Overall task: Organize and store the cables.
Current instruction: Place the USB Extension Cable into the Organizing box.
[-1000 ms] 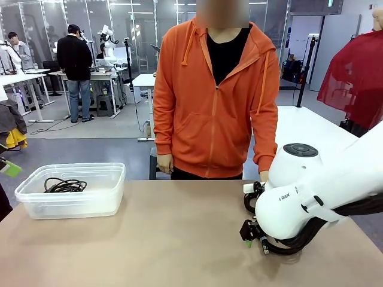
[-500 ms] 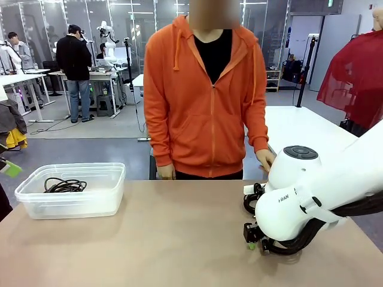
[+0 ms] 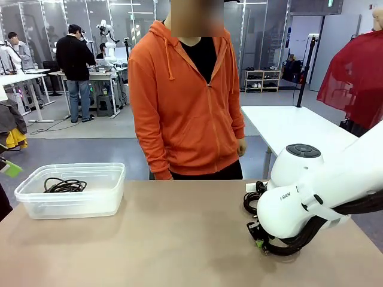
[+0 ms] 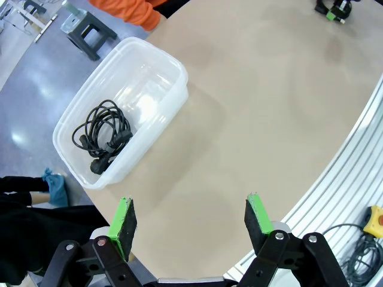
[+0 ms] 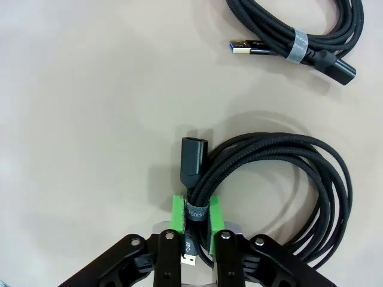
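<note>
Tabletop (image 5: 90, 119), beige. My right fingers (image 5: 178, 216): clamped on coiled cable (image 5: 299, 179), seemingly at its strap; coil to their right, plug ahead. Second cable (image 5: 299, 30): farther ahead. My left fingers (image 4: 125, 218): apart, nearer the bin (image 4: 161, 60).

Lit brightly from above table (image 3: 149, 233); threw soft shadows onto it; bowed its edge through wide-angle; rendered sharp throughout.

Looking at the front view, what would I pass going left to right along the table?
A clear tub holding a coiled cable → bare tabletop → right end effector, shut on a second cable → the white arm behind it.
</note>
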Controlling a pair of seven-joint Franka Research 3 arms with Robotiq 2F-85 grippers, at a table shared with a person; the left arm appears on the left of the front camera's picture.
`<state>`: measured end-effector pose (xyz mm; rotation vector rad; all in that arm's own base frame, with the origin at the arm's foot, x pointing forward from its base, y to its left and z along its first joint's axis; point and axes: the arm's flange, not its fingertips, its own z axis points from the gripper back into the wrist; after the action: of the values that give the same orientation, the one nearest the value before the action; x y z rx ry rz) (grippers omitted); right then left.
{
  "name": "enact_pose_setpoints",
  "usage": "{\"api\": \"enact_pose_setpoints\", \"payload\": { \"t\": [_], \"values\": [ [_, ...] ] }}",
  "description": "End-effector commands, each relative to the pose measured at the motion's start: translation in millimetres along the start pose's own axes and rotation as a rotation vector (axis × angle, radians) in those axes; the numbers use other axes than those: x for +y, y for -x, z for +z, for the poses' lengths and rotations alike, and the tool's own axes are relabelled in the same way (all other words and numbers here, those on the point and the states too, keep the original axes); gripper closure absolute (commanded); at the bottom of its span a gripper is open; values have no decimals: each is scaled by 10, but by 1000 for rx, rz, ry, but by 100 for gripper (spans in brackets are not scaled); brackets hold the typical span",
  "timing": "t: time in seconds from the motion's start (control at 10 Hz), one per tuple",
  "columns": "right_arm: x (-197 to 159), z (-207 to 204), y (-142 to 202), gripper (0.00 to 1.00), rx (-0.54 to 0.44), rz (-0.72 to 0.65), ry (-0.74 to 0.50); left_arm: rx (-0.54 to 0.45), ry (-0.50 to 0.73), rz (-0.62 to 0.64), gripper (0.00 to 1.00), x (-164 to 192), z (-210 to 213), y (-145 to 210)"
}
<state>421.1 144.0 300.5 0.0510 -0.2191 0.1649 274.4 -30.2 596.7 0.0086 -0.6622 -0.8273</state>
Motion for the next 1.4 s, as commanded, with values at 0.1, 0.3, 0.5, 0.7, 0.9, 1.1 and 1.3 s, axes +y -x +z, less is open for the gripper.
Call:
{"api": "enact_pose_setpoints", "payload": {
  "t": [0.1, 0.3, 0.5, 0.7, 0.9, 1.1, 1.3],
  "values": [
    [-10, -19, 236, 100, -9, -22, 9, 3, -16, 3, 8, 1, 13, -26],
    [-56, 97, 208, 100, -11, -15, 0, 3, -16, 3, 8, 1, 13, -26],
    [-108, 660, 160, 95, -52, 64, -33, 3, -16, 3, 8, 1, 13, -26],
    [-86, 1260, 169, 95, -66, 122, -39, 3, -16, 3, 8, 1, 13, -26],
    [4, 1628, 233, 95, -36, 157, -42, 3, -16, 3, 8, 1, 13, -26],
    [107, 1698, 226, 95, -29, 178, -46, 3, -16, 3, 8, 1, 13, -26],
    [397, 1771, 210, 95, -3, 186, -51, 3, -16, 3, 8, 1, 13, -26]
  ]
}}
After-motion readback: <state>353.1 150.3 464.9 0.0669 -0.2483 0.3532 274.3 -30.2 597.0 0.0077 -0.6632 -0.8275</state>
